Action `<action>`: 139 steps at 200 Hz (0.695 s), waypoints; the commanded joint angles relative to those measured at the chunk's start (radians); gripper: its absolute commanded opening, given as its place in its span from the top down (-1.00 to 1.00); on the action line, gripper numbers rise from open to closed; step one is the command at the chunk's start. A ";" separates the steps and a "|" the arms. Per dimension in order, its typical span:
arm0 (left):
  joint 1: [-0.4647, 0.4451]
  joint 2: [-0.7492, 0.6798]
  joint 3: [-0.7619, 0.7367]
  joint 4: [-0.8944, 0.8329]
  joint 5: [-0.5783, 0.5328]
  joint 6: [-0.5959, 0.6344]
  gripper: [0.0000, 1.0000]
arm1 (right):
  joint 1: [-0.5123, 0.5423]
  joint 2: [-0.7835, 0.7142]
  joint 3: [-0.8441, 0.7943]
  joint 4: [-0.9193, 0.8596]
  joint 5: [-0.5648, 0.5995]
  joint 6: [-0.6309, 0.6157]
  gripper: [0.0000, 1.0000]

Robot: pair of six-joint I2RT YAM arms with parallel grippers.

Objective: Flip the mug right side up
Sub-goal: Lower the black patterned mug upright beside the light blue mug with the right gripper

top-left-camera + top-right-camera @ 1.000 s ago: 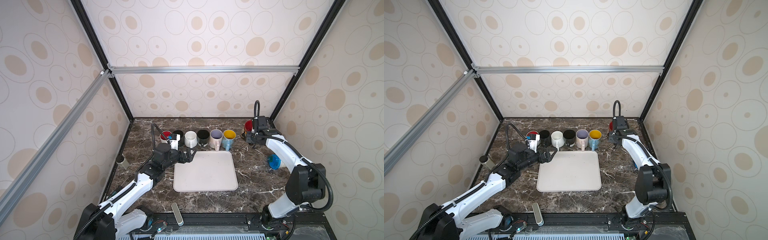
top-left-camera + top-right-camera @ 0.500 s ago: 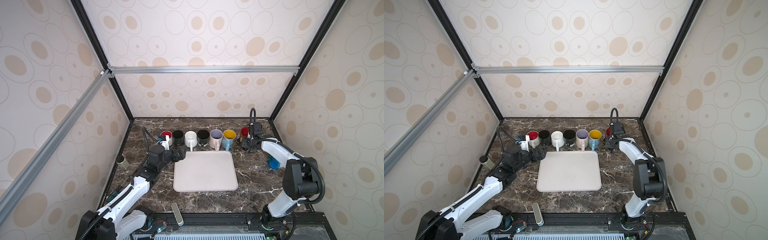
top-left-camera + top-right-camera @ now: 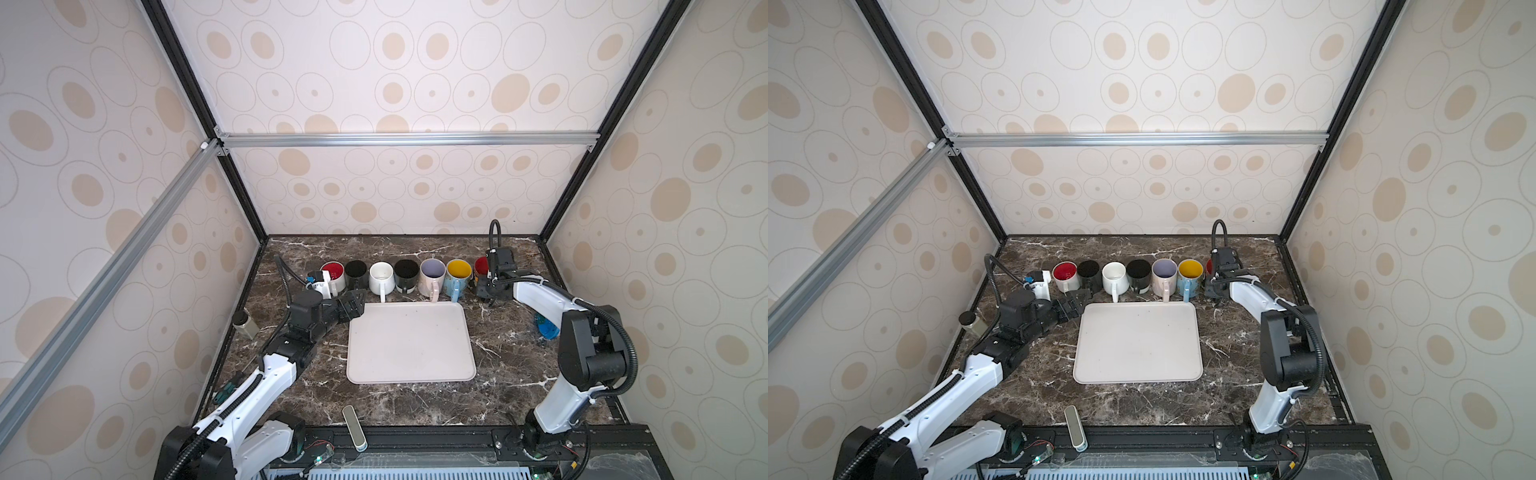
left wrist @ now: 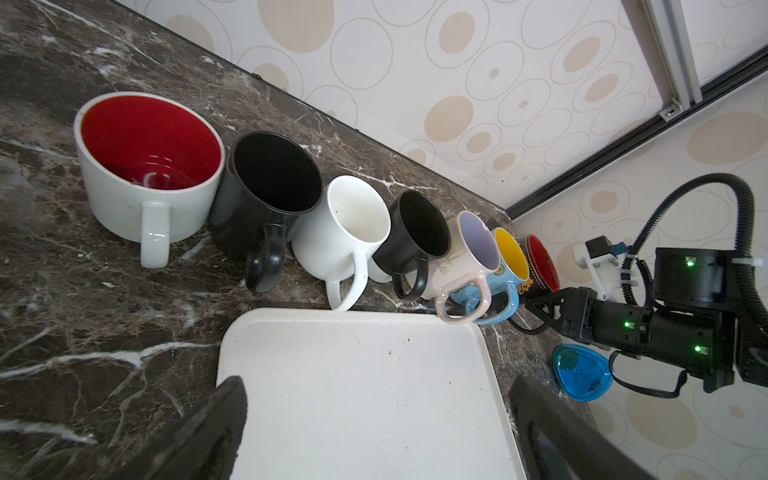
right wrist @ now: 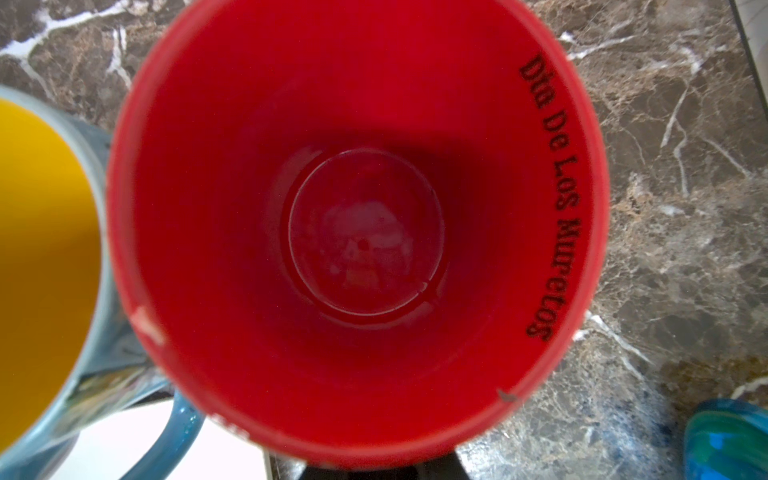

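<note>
The red mug [image 4: 540,262] stands mouth up at the right end of the row of mugs [image 3: 381,276], held in my right gripper [image 4: 536,300], which is closed on it. My left gripper [image 3: 354,305] is wide open and much farther away

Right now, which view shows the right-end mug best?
Right wrist: the mug fills it, red inside facing the camera. Left wrist shows it small and distant. Both top views show only a red sliver.
</note>
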 commanded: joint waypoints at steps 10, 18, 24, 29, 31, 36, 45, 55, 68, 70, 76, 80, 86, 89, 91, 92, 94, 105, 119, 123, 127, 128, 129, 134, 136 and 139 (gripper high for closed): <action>0.006 -0.001 0.002 0.015 0.013 -0.004 -1.00 | 0.026 -0.018 0.048 0.070 0.041 -0.026 1.00; 0.004 0.001 0.001 0.015 0.011 -0.004 -1.00 | 0.031 -0.015 0.049 0.067 0.048 -0.028 1.00; 0.004 0.001 0.001 0.017 0.012 -0.003 -1.00 | 0.035 -0.011 0.052 0.065 0.057 -0.034 1.00; 0.004 0.002 -0.001 0.018 0.012 -0.004 -1.00 | 0.037 -0.007 0.053 0.063 0.065 -0.038 1.00; 0.004 0.003 -0.001 0.019 0.012 -0.004 -1.00 | 0.038 -0.005 0.054 0.061 0.065 -0.037 1.00; 0.005 0.002 -0.002 0.021 0.014 -0.003 -1.00 | 0.038 -0.001 0.057 0.057 0.068 -0.037 1.00; 0.005 0.002 -0.003 0.021 0.014 -0.005 -1.00 | 0.038 0.004 0.056 0.056 0.071 -0.036 1.00; 0.005 0.000 -0.003 0.019 0.015 -0.004 -1.00 | 0.038 0.006 0.052 0.060 0.070 -0.035 1.00; 0.005 -0.004 -0.005 0.018 0.015 -0.001 -1.00 | 0.038 0.009 0.053 0.065 0.065 -0.035 1.00; 0.005 -0.005 -0.006 0.018 0.015 -0.002 -1.00 | 0.038 0.011 0.053 0.065 0.064 -0.034 1.00; 0.005 -0.007 -0.006 0.018 0.012 -0.001 -1.00 | 0.038 0.013 0.058 0.062 0.064 -0.035 0.98; 0.005 -0.007 -0.008 0.018 0.010 0.000 -1.00 | 0.039 0.017 0.061 0.060 0.063 -0.036 0.97; 0.005 -0.007 -0.008 0.017 0.008 0.001 -1.00 | 0.039 0.021 0.065 0.055 0.061 -0.039 0.92; 0.005 -0.008 -0.010 0.018 0.008 0.002 -1.00 | 0.038 0.023 0.068 0.053 0.061 -0.041 0.88; 0.005 -0.008 -0.010 0.018 0.007 0.002 -1.00 | 0.038 0.025 0.071 0.050 0.062 -0.042 0.86; 0.005 -0.008 -0.009 0.018 0.008 0.001 -1.00 | 0.038 0.026 0.071 0.048 0.062 -0.043 0.85; 0.005 -0.007 -0.009 0.018 0.007 0.002 -1.00 | 0.038 0.028 0.074 0.045 0.063 -0.043 0.83; 0.006 -0.006 -0.010 0.017 0.008 0.004 -1.00 | 0.038 0.036 0.087 0.028 0.064 -0.049 0.71; 0.006 -0.003 -0.011 0.016 0.006 0.006 -1.00 | 0.038 0.040 0.093 0.017 0.063 -0.052 0.53; 0.005 -0.002 -0.011 0.016 0.006 0.007 -1.00 | 0.038 0.040 0.092 0.015 0.060 -0.051 0.50; 0.005 -0.001 -0.011 0.017 0.006 0.007 -1.00 | 0.038 0.039 0.092 0.015 0.057 -0.051 0.48; 0.005 -0.001 -0.011 0.017 0.006 0.007 -1.00 | 0.039 0.039 0.093 0.014 0.056 -0.051 0.47; 0.005 -0.001 -0.011 0.017 0.006 0.008 -1.00 | 0.039 0.038 0.092 0.014 0.055 -0.051 0.47; 0.005 0.000 -0.010 0.016 0.006 0.010 -1.00 | 0.038 0.037 0.091 0.014 0.049 -0.050 0.43; 0.005 0.002 -0.010 0.016 0.006 0.010 -1.00 | 0.038 0.036 0.091 0.014 0.047 -0.050 0.42; 0.005 0.002 -0.009 0.016 0.006 0.012 -1.00 | 0.038 0.036 0.089 0.013 0.045 -0.049 0.40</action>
